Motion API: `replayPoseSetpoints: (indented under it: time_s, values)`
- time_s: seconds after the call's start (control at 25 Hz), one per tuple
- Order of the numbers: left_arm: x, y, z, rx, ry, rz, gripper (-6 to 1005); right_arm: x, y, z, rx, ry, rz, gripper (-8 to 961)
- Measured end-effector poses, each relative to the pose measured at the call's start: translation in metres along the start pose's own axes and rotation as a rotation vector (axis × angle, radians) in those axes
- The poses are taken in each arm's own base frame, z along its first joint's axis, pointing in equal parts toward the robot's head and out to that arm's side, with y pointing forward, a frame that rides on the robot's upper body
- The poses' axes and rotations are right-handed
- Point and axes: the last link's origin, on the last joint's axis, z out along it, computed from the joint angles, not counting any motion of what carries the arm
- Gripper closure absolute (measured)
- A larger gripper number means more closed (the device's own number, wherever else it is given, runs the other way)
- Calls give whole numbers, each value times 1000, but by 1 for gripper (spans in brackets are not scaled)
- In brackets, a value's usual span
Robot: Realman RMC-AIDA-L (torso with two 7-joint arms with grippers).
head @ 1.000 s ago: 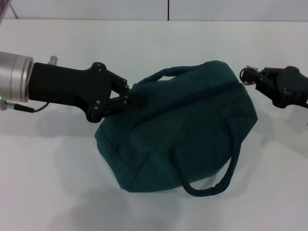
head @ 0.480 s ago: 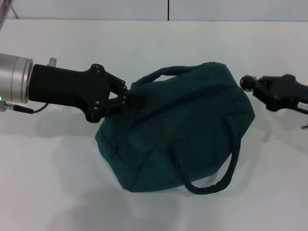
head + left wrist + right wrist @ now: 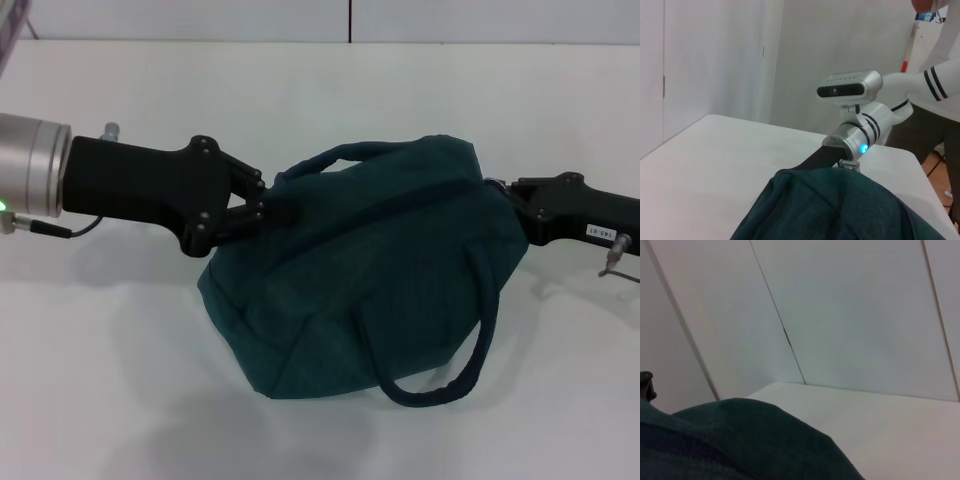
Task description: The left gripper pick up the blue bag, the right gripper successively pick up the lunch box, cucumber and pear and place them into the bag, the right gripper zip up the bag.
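Note:
The blue bag (image 3: 370,270) stands upright, slumped, on the white table (image 3: 120,380), with the zip line running closed across its top and one cord handle (image 3: 440,385) looping toward me. My left gripper (image 3: 262,208) is shut on the bag's left end. My right gripper (image 3: 503,193) rests against the bag's right end, its white label facing up. Its fingertips are hidden against the fabric. Teal fabric of the blue bag (image 3: 830,210) fills the foreground of the left wrist view, and the blue bag (image 3: 715,440) shows likewise in the right wrist view. The lunch box, cucumber and pear are out of view.
The table's far edge (image 3: 300,42) meets a pale wall. In the left wrist view, my right arm's wrist camera (image 3: 850,87) and a silver arm segment (image 3: 860,142) rise behind the bag, and a person (image 3: 940,75) stands at the table's side.
My right gripper has dropped from beside the ring zip pull, turned label-up and moved in against the bag's right end. The left gripper and the bag have barely shifted.

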Motion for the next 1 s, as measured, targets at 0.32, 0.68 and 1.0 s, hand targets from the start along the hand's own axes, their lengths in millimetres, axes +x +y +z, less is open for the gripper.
replayPoseSetpoints:
  time_s: [0.32,0.68,1.0]
  values:
    - [0,0,2,-3,4,0,868,2,-4,1,26,18,-2,942]
    - [3,-2,-2,39,60,-23,842,0,-7,-13,36,-18,43,942]
    - [-4,-8,-25,243,237,-25,782,1,-21,-43,147,-112,71,782]
